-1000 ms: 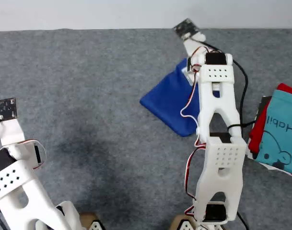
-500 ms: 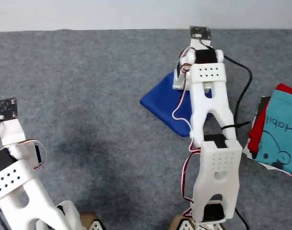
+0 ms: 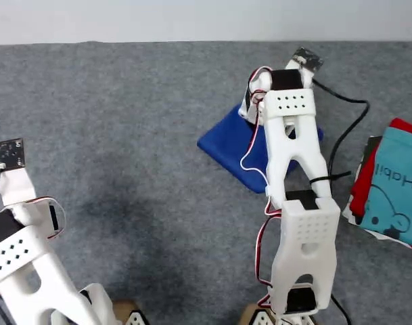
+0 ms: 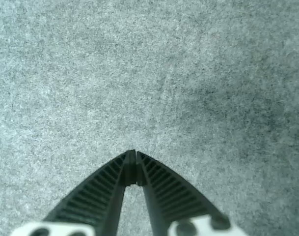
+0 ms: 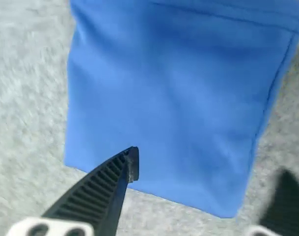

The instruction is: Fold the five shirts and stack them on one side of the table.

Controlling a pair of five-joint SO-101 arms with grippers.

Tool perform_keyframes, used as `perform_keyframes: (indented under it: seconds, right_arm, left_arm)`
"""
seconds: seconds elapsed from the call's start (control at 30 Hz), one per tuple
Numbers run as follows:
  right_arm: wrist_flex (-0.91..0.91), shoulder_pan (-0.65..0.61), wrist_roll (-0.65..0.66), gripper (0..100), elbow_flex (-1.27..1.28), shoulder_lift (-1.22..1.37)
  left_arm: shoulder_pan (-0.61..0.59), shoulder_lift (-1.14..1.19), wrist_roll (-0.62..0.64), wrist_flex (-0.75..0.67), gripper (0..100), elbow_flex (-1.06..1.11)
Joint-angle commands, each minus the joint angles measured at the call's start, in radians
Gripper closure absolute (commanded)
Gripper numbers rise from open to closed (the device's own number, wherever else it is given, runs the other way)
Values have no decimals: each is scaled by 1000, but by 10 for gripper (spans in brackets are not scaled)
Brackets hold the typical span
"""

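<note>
Left arm (image 3: 19, 257) at the table's (image 3: 124, 135) left edge in the high view. Its wrist view adds the left claw (image 4: 134, 167): tips pressed together, gripping nothing, over bare grey felt. Blue shirt (image 3: 226, 145) lies folded at centre-right, towards the far edge; in the high view the right arm (image 3: 293, 156) crosses over it and hides part. The right wrist view gives the shirt's (image 5: 174, 98) flat folded face and a stitched seam, with the right claw (image 5: 208, 167) spread wide above the near fold; contact with the cloth cannot be told. At the right edge, a teal shirt (image 3: 395, 196) lies on a red one (image 3: 362, 183). The teal one carries dark lettering and a printed figure, partly cut off
</note>
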Motion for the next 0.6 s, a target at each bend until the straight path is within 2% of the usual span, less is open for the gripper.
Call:
perform_keyframes:
  seconds: [0.0,0.43,0.57]
  right_arm:
    - [-39,16,-60,450,-18,30]
    - [-275,45,-74,452,-18,257]
    - [-282,42,-74,568,-18,298]
  left_arm:
    - [-2,-26,-9,-12,994,-5]
    - [-2,-26,-9,-12,994,-4]
    - [-2,-26,-11,-12,994,-4]
